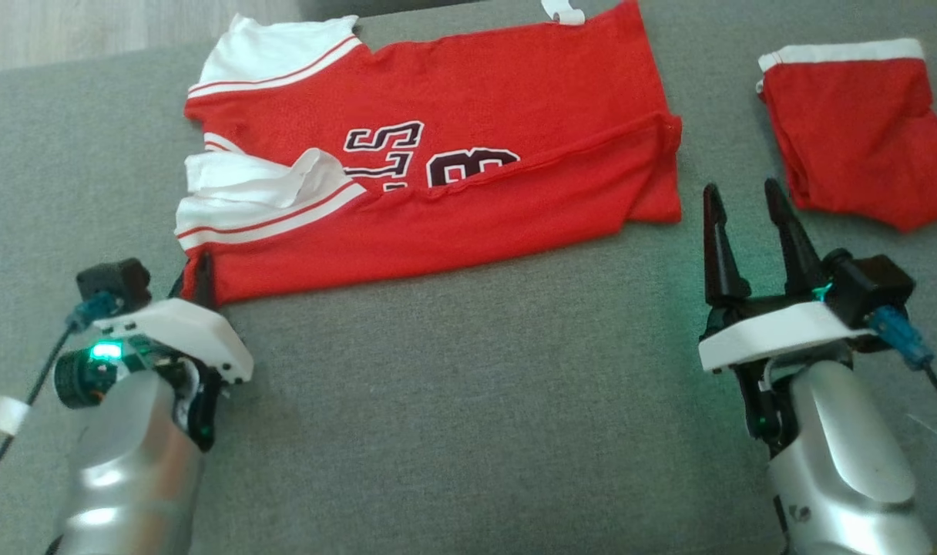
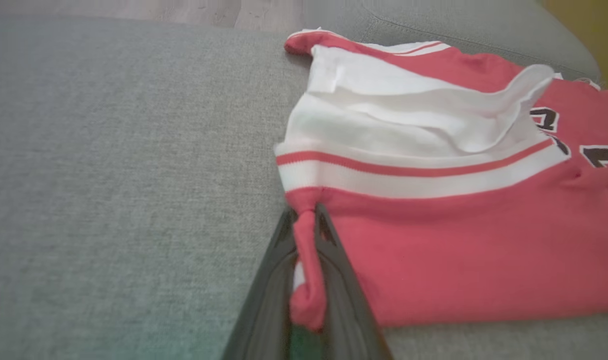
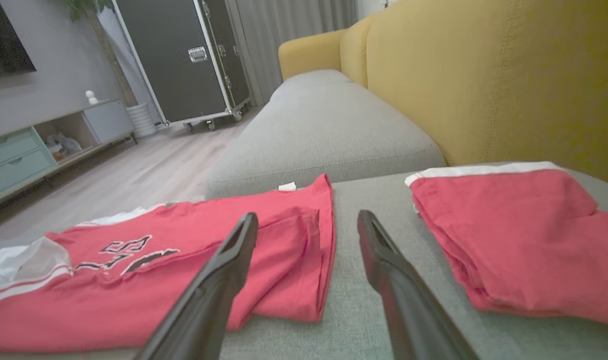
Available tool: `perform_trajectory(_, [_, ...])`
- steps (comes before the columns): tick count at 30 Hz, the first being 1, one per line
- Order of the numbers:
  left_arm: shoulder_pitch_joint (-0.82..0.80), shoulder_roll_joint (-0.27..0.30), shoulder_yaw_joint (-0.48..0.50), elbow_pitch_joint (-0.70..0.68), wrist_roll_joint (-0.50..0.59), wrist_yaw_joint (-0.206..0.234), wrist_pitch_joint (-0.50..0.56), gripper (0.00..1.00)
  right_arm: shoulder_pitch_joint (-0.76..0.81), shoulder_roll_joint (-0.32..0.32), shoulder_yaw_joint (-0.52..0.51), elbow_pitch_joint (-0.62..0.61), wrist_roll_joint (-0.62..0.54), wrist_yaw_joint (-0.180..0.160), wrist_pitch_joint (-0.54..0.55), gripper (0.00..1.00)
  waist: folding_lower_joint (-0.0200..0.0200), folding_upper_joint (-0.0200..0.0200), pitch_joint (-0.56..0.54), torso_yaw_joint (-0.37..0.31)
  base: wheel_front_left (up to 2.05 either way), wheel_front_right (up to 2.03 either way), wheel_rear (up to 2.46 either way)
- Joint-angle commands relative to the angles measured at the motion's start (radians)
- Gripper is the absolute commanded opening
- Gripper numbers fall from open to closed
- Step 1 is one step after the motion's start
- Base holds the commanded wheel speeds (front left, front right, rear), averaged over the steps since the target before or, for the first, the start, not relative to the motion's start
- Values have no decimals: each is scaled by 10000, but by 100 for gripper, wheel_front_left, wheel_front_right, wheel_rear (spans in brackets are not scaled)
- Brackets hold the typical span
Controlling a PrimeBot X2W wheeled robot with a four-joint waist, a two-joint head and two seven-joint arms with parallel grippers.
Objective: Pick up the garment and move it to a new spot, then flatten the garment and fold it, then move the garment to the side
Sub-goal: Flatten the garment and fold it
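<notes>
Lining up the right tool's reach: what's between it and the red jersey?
Only bare grey cushion lies between the right tool and the jersey, as the head view shows.

So it's a grey fabric sofa cushion (image 1: 468, 401), flat, with a woven texture. Two things are lying on it. One is a red jersey (image 1: 515, 92) with white striped sleeves, spread sideways along the far side with its near long edge folded over the number. The other is a folded pair of red shorts (image 1: 854, 131) with a white waistband, at the far right and clear of the jersey.
</notes>
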Motion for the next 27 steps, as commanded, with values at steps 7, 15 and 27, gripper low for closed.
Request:
perform_trajectory(7, [-90, 166, -180, -718, 172, -129, -1555, 0, -875, 64, -146, 1167, -713, -7, 533, 100, 0, 0, -331, 367, 0, 0, 0])
perform_trajectory(15, [-177, 142, -703, -2349, 438, -205, -2230, 0, -2199, 64, -588, 3306, -599, -7, 1949, 100, 0, 0, -338, 741, 0, 0, 0])
perform_trajectory(27, [108, 43, -1174, -3756, 464, -228, -2300, 0, -4170, 64, -944, 6935, -922, -7, 2647, 100, 0, 0, 1, 1263, 0, 0, 0])
